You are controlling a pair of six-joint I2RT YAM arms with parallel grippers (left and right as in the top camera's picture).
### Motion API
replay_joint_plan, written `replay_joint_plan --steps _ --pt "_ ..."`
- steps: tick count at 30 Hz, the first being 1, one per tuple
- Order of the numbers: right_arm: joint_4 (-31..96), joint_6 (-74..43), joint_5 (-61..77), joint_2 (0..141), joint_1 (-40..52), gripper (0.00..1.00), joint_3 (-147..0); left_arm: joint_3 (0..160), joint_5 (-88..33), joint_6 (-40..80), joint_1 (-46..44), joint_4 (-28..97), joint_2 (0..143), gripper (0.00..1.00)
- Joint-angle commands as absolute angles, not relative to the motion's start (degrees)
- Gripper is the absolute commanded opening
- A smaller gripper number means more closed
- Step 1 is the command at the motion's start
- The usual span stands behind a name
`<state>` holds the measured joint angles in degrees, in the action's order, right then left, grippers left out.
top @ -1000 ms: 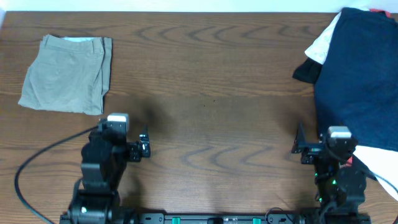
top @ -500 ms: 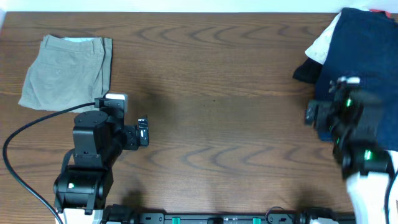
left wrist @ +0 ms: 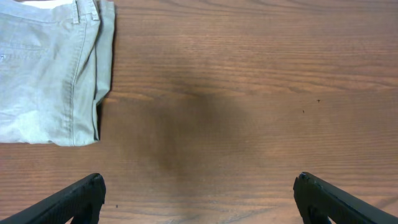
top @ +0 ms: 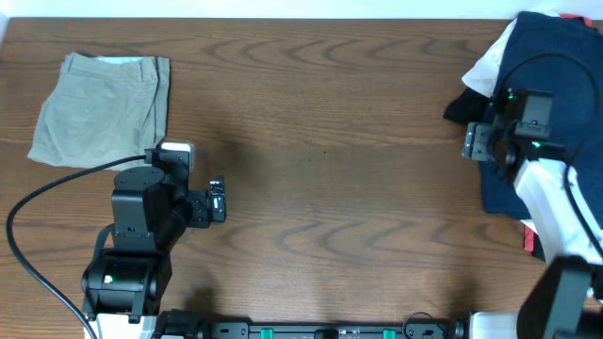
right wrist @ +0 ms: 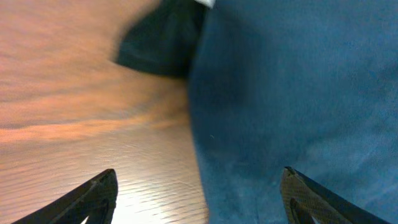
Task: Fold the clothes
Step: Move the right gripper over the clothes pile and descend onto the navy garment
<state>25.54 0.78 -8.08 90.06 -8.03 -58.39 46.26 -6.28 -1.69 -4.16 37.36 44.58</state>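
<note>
Dark navy trousers (top: pixel 556 66) lie in a heap at the table's right edge, over a white piece (top: pixel 488 68), a black piece (top: pixel 464 105) and a red scrap (top: pixel 529 241). In the right wrist view the navy cloth (right wrist: pixel 292 93) fills the right side, with the black piece (right wrist: pixel 158 46) at top. My right gripper (top: pixel 474 143) is open and empty above the navy trousers' left edge (right wrist: pixel 199 193). Folded beige trousers (top: pixel 102 111) lie at the far left and also show in the left wrist view (left wrist: pixel 46 68). My left gripper (top: pixel 217 201) is open and empty over bare wood (left wrist: pixel 199 196).
The brown wooden table (top: pixel 320 141) spans the view. A black cable (top: pixel 38 202) loops from the left arm near the beige trousers. The right arm's white body (top: pixel 556 207) reaches over the navy pile.
My right arm has swung up from the front edge to the navy trousers' left edge. The left arm rose slightly early on, then held still.
</note>
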Motion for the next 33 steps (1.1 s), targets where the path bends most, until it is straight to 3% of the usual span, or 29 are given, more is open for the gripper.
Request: replay_joint_plan --steps 1,7,11,13,14,15,16,24,28,33 --pt "24.99 -3.05 -15.92 94.35 -8.36 0.79 -59.24 47.33 -7.03 -1.63 -3.92 37.45 44.60 0.98" --pt "23.31 -5.65 -16.08 101.21 -8.34 0.69 -59.22 47.33 -7.05 -1.61 -3.92 37.45 44.60 0.98" --pt "23.07 -5.76 -16.10 104.75 -8.36 0.52 -59.24 47.33 -7.05 -1.61 -3.92 37.45 44.60 0.98" --pt "23.07 -5.80 -16.10 106.15 -8.36 0.39 -59.22 47.33 -7.05 -1.63 -3.92 37.45 44.60 0.98" --pt "23.09 -6.22 -16.10 106.45 -8.36 0.27 -59.24 47.33 -7.05 -1.63 -3.92 37.45 44.60 0.98" --pt "23.18 -6.90 -16.12 106.52 -8.36 0.08 -59.24 47.33 -7.05 -1.61 -3.92 37.45 44.60 0.98" --pt "23.14 -7.88 -16.10 106.41 -8.36 0.01 -59.27 47.33 -7.05 -1.63 -3.92 37.45 44.60 0.98" --pt "31.40 -5.32 -10.44 94.89 -8.16 0.01 -69.10 47.33 -7.05 -1.63 -3.92 37.43 44.60 0.98" --pt "42.57 2.11 4.60 87.70 -6.61 0.01 -76.53 47.33 -7.05 -1.61 -3.92 37.45 44.60 0.98" --pt "59.83 2.42 12.53 83.50 -1.08 0.01 -77.01 47.33 -7.05 -1.61 -3.92 37.45 44.60 0.98"
